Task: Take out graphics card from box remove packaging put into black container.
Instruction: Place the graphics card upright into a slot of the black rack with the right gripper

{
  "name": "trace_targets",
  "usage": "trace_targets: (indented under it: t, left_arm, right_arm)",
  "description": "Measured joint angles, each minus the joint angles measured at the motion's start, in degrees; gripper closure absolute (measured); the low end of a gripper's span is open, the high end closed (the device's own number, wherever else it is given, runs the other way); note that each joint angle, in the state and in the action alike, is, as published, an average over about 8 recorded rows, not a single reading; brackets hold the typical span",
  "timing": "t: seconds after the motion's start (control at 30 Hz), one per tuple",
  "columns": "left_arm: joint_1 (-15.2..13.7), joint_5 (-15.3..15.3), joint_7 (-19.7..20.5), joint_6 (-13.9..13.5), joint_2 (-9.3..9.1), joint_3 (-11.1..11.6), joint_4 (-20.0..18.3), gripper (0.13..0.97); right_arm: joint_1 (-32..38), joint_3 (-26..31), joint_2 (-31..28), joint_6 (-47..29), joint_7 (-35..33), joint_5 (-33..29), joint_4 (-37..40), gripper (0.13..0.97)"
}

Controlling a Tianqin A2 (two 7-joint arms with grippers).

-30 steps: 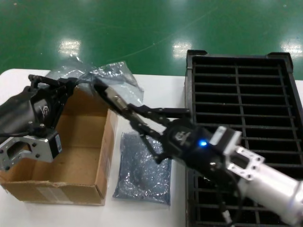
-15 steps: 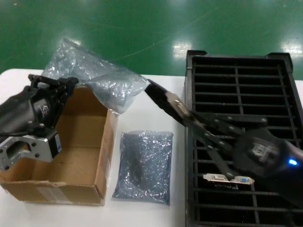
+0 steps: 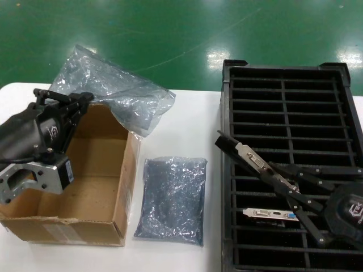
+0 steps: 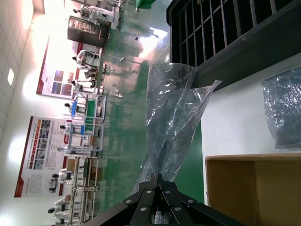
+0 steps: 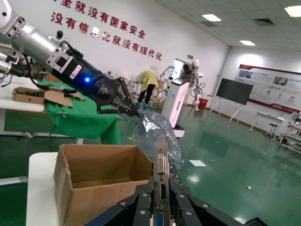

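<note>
Head view: graphics card (image 3: 249, 158) over black container (image 3: 340, 85) slots

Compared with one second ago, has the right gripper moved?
Yes. The right gripper, holding the graphics card, went from beside the box to over the black container.

1. The right gripper (image 3: 271, 170) has its body cut off by the head view's right edge.
2. The black container (image 3: 227, 187) runs past the bottom edge of that view.
3. The left gripper's fingertips are visible against the packaging (image 3: 122, 96).
4. The box (image 3: 85, 187) is partly covered by the left arm.
</note>
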State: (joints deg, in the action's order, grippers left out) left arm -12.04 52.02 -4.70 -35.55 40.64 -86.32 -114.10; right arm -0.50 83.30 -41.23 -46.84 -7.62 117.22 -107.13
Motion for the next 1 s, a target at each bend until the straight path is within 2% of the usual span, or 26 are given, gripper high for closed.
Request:
trace_targets:
  t: [0.4,0.53,0.73,1.0]
  left_arm:
    - [0.0,0.0,0.0,0.0,0.0,0.0,0.0,0.958]
    - [0.0,0.0,0.0,0.0,0.0,0.0,0.0,0.958]
    - [0.0,0.0,0.0,0.0,0.0,0.0,0.0,0.958]
    - [0.0,0.0,0.0,0.0,0.0,0.0,0.0,0.958]
  right_arm:
    - [-0.04,-0.03,-0.02,-0.02,-0.02,0.01,0.0,0.909]
    - [1.42,1.43,-0.46,0.98,0.72,-1.96,-0.34,0.909]
    - [8.3,7.48,-3.92,0.87,5.53,-9.1,-0.89,0.909]
    - [21.04,15.17,-10.3,-8.18,14.8,-17.1,-1.63,0.909]
